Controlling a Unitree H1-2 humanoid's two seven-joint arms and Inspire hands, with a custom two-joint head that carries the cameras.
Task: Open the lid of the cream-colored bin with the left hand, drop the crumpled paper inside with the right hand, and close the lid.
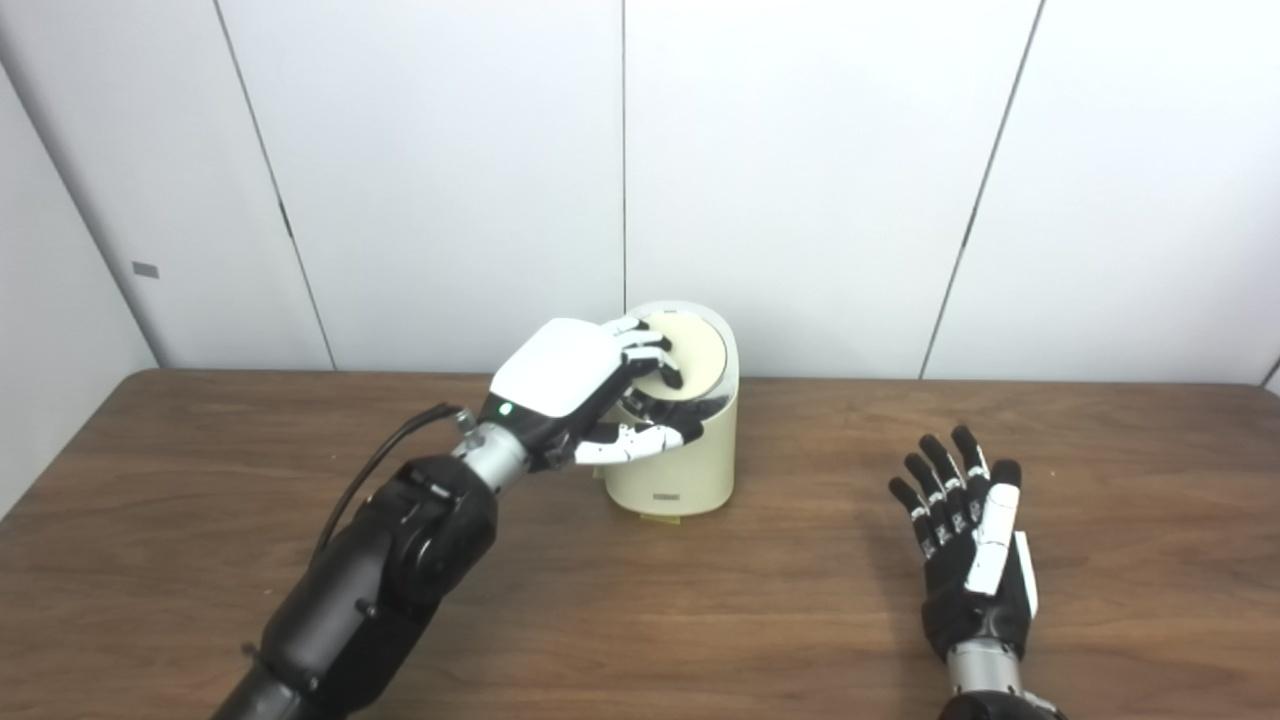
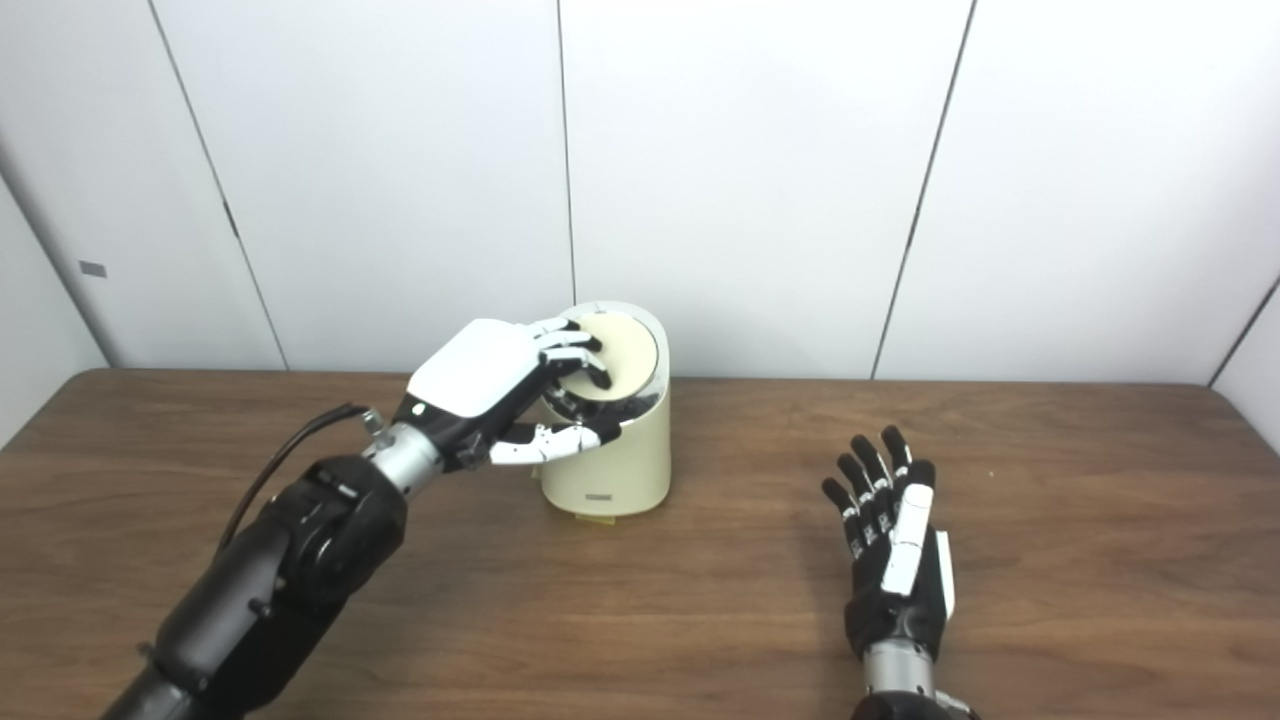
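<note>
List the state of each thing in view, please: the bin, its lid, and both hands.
Cream-colored bin: upright on the table.
Lid: shut, dark shiny trim showing at its front edge.
Left hand: fingers on the lid, thumb at the bin's front.
Right hand: open, empty, fingers spread.

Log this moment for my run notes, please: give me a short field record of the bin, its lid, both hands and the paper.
bin: cream bin upright at the far middle of the wooden table
lid: lid shut, dark shiny trim at its front edge
left hand: left hand on the lid, fingers over its near rim
right hand: right hand open, empty, apart from the bin
crumpled paper: not visible
</note>
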